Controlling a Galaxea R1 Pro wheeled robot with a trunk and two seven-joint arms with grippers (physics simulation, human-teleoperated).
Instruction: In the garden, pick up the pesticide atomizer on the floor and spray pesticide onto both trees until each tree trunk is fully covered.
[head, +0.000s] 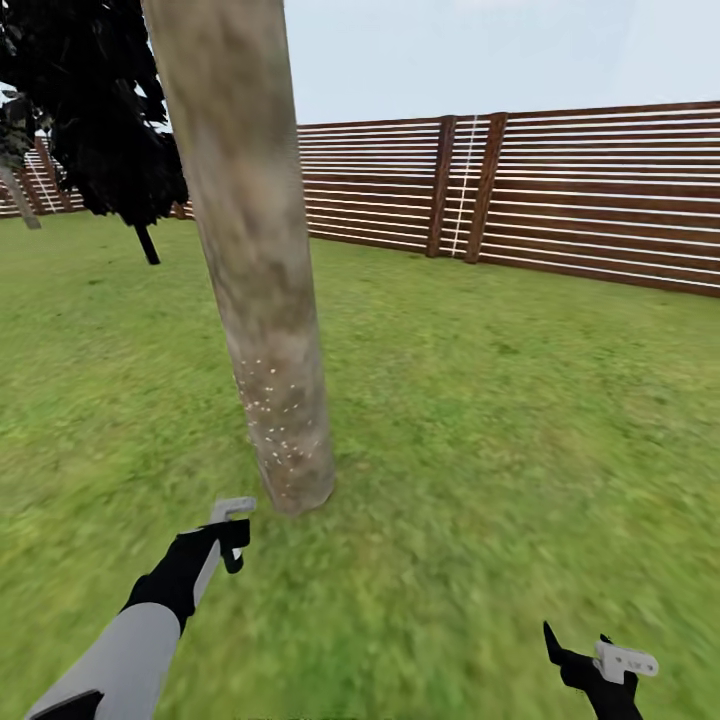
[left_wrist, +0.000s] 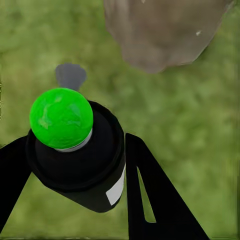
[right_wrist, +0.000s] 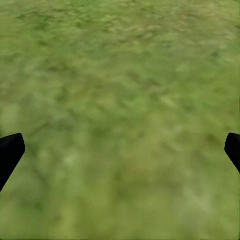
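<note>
I am gripping the pesticide atomizer (left_wrist: 75, 150) in the left jaws, right jaws hanging apart, and risking patchy coverage if the nozzle is drifting off the tree trunk (head: 262, 330) at twelve o'clock.

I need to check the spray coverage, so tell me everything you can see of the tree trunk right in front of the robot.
The tree trunk is a thick, smooth, mottled grey-beige column, leaning slightly and rising out of the picture. It stands in the grass. Small whitish specks dot its lower part only; higher up it looks bare. The left pincer, holding the spray bottle, sits close to its base without touching it.
</note>
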